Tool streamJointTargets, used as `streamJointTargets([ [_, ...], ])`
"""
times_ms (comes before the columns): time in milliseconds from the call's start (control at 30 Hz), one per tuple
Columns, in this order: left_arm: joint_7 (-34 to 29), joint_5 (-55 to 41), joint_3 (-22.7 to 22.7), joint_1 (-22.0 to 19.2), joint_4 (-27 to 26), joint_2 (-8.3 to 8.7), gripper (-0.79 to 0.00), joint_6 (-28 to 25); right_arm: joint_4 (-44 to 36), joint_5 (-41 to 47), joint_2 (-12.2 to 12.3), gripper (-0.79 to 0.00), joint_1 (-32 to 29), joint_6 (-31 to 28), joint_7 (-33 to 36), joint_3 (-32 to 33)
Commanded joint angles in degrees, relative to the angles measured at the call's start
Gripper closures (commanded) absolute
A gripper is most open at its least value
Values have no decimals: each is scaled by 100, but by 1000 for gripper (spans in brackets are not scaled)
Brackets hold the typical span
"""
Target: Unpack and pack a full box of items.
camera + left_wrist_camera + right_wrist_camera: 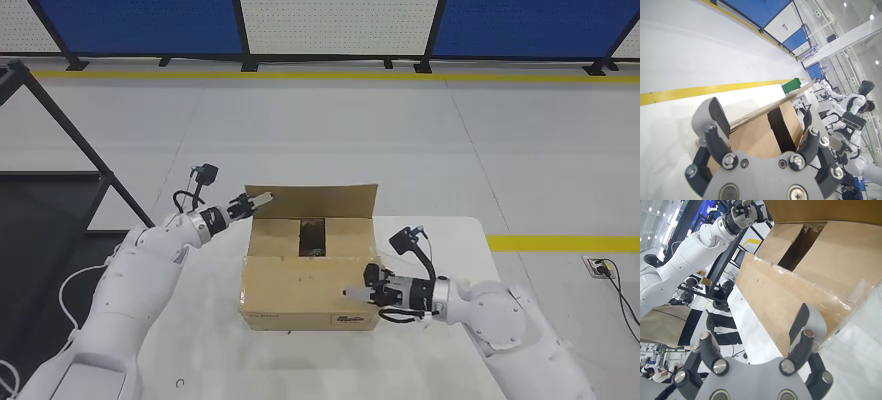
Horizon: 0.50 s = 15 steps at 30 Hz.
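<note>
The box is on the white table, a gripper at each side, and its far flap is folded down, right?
No: the far flap stands upright, as the top view shows. The box is on the table, with the left gripper and right gripper at its sides.

cardboard box (300, 285): 1 | pincers (265, 202) (350, 292): 2 | white table (440, 235): 1

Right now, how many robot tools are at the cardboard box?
2: the left tool by the left end of the raised flap, the right tool at the near right edge of the box.
</note>
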Motion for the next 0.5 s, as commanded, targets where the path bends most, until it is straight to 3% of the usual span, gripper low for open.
streamJointTargets([
  [0,-76,-26,-22,37,-32,17,-785,-117,23,10,5,-785,12,-16,13,12],
  [467,-779,-314,-201,218,-225,159,-785,-641,178,105,6,-785,89,-83,-40,-25],
])
